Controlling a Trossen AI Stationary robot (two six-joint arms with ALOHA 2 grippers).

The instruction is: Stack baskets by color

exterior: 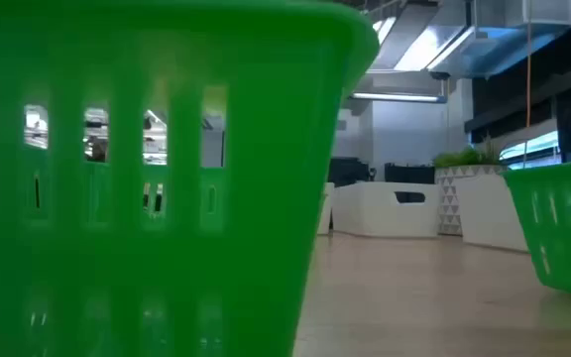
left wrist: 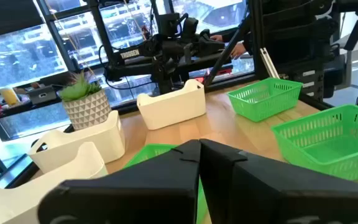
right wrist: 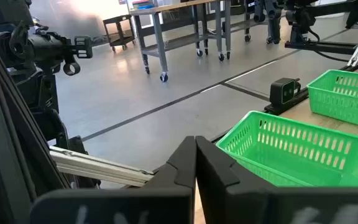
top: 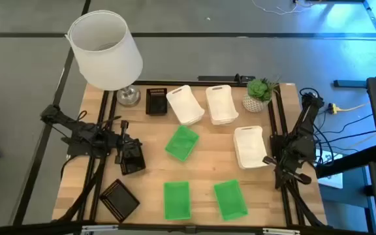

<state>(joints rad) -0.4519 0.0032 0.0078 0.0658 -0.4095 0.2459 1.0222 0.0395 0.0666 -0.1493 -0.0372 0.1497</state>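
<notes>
Baskets, shallow slatted plastic, unstacked on wooden table: three white toward far edge and right side, three green centre to near edge, three black left. Left gripper and right gripper both clenched, empty. Risk: tilted centre green basket slipping when pinched.

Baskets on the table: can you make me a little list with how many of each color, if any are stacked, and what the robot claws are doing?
white baskets: three, each alone
green baskets: three, each alone
black baskets: three, each alone
stacked: none yet
left claw: shut, empty, at the table's left side
right claw: shut, empty, beside a white basket
</notes>
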